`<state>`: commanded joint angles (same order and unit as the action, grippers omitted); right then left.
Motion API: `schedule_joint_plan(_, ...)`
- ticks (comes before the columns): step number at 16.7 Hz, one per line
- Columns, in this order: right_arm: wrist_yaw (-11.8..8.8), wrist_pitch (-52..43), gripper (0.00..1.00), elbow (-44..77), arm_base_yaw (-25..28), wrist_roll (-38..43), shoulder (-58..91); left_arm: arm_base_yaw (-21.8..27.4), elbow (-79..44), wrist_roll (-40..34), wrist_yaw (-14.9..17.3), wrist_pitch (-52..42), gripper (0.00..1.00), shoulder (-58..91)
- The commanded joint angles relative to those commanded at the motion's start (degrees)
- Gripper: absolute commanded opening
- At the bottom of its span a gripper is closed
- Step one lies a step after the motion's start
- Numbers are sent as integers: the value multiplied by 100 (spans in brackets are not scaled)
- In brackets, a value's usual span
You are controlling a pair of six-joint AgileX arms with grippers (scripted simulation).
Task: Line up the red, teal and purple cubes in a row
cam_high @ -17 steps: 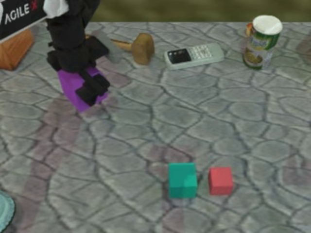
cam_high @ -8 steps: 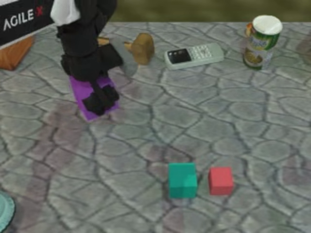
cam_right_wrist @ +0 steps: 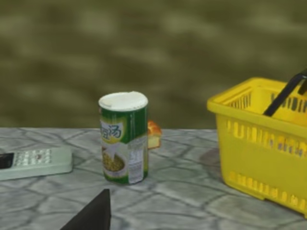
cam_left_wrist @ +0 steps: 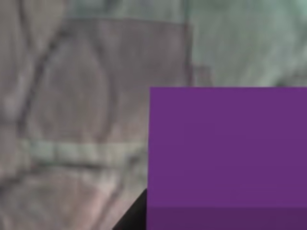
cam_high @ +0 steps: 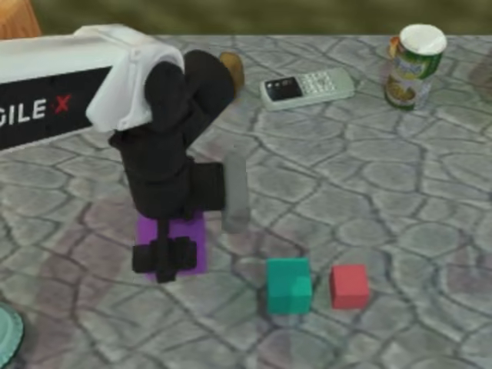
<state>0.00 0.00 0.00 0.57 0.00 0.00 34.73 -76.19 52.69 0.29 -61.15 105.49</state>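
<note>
My left gripper point(cam_high: 163, 261) is shut on the purple cube point(cam_high: 173, 244), the largest one, and holds it left of the teal cube point(cam_high: 289, 284). The small red cube point(cam_high: 349, 286) sits just right of the teal one, with a narrow gap between them. Both rest on the table near the front middle. In the left wrist view the purple cube point(cam_left_wrist: 225, 153) fills the lower right of the frame, with a dark finger point(cam_left_wrist: 136, 215) against its side. Whether the purple cube touches the table I cannot tell. My right arm is out of the top view, parked.
At the back stand a handset point(cam_high: 307, 87), a green can point(cam_high: 415, 65) and a mallet head point(cam_high: 232, 68). An orange-brown block point(cam_high: 15, 15) is at the back left, a teal plate edge point(cam_high: 6, 334) at the front left. A yellow basket point(cam_right_wrist: 264, 139) stands farther right.
My left arm has carried the purple cube from the back left forward and right, to just left of the teal cube. The teal and red cubes have not moved.
</note>
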Motion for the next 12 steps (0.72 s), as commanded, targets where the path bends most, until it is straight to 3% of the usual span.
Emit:
schedule_joint_plan(8, 0, 0, 100, 0, 0, 0, 0, 121, 251, 136, -6, 146, 0, -133)
schedule_joint_plan(12, 0, 0, 100, 0, 0, 0, 0, 152, 706, 133, -5, 996, 0, 175)
